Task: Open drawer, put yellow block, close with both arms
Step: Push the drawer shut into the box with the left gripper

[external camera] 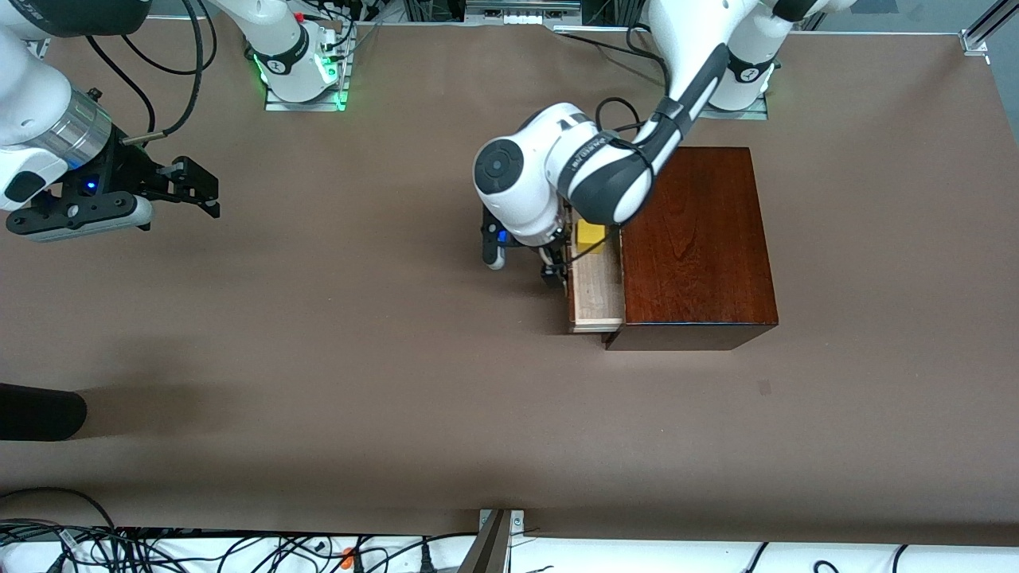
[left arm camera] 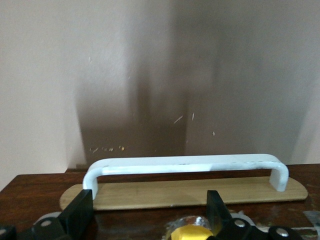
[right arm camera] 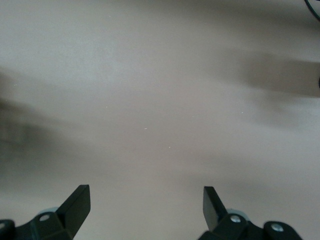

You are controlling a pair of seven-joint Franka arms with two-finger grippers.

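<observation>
A: Where is the block, and how does it look?

B: A small bright yellow block (external camera: 590, 235) sits in the open drawer (external camera: 595, 290), pale wood, at nine o'clock of the red-brown box (external camera: 699, 239). My left end effector (external camera: 555, 256) hangs spread over the white handle (left arm camera: 185, 165).

A: Handling?

B: I judge the block light, rigid; the drawer stiff, best pushed at its front. My right end effector (external camera: 199, 187) waits open above the surface (external camera: 398, 382).
</observation>
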